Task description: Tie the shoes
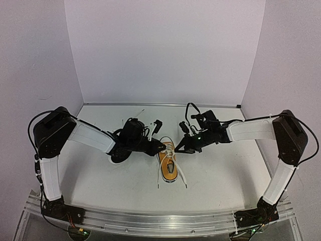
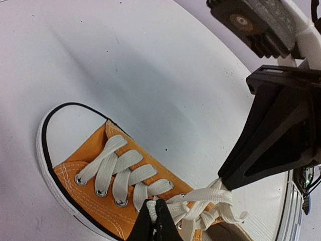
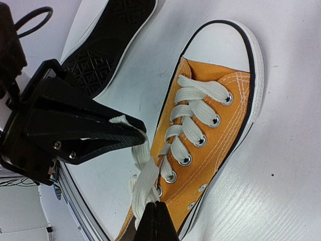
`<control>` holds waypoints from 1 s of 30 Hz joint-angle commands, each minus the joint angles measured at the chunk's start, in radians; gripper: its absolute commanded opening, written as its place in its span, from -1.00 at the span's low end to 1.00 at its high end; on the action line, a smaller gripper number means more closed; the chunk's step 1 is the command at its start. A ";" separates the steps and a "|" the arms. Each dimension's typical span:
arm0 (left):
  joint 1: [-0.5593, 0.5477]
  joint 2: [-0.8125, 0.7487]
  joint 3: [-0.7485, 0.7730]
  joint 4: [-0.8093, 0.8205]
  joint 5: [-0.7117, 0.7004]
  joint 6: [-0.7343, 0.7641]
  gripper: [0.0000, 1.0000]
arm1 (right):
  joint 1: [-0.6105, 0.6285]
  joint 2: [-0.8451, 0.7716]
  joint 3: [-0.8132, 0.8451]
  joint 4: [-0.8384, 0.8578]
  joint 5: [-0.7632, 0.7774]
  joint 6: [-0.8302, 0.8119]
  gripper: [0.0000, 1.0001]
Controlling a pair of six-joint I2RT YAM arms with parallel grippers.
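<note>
From above, the orange shoe [image 1: 169, 165] lies on the white bench [image 1: 220, 170] between the two arms, and the black-soled shoe [image 1: 119, 158] sits partly under the left arm.

In the left wrist view, the left end effector [image 2: 155, 215] is clenched on the white lace [image 2: 210, 201] just past the eyelets.

In the right wrist view, the right end effector [image 3: 155, 215] is clenched on another strand of that lace, beside the shoe's opening.

Upright orange sneaker [image 1: 169, 163] sits near black-soled sneaker [image 3: 100, 60].
</note>
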 commanded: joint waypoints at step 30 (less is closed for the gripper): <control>0.003 -0.133 -0.106 -0.105 -0.183 0.102 -1.00 | -0.033 -0.141 -0.160 -0.079 0.214 -0.019 -1.00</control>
